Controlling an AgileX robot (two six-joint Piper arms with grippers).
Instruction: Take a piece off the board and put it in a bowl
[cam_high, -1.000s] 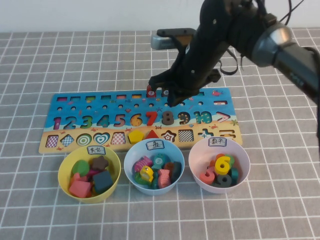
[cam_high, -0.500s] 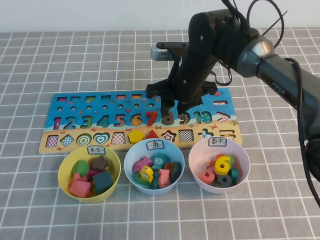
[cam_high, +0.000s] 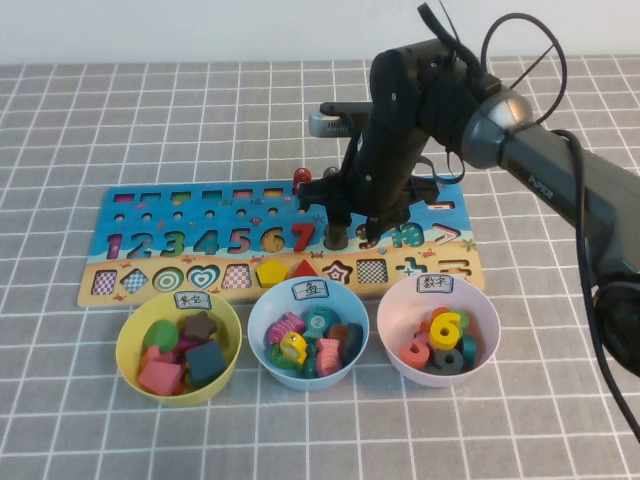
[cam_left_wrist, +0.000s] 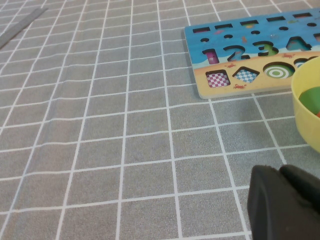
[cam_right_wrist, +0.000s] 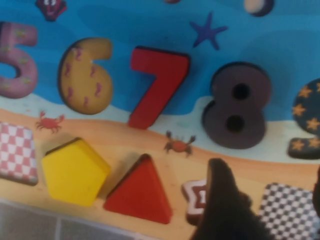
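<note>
The dark grey-brown 8 (cam_high: 336, 238) sits in its slot on the board (cam_high: 200, 205), right of the red 7 (cam_high: 302, 236). My right gripper (cam_high: 350, 228) is open and hangs low over the board with one finger by the 9 and the other by the 8, not touching it. In the right wrist view the 8 (cam_right_wrist: 237, 105) lies flat in the board (cam_right_wrist: 150, 20), just ahead of my right gripper (cam_right_wrist: 270, 200). The pale pink bowl (cam_high: 392, 302) stands in front of the board at the right and holds several numerals. My left gripper (cam_left_wrist: 282, 172) is shut and empty, off to the left of the board (cam_left_wrist: 200, 75).
A yellow bowl (cam_high: 125, 335) of shape pieces and a light blue bowl (cam_high: 258, 322) of pieces stand in front of the board. The yellow bowl (cam_left_wrist: 305, 100) also shows in the left wrist view. A yellow pentagon (cam_right_wrist: 75, 170) and a red triangle (cam_right_wrist: 140, 192) sit in the board's bottom strip.
My right arm has come down and in towards the board, bringing the open gripper from above the top row to near the 8. The 8 has not moved.
</note>
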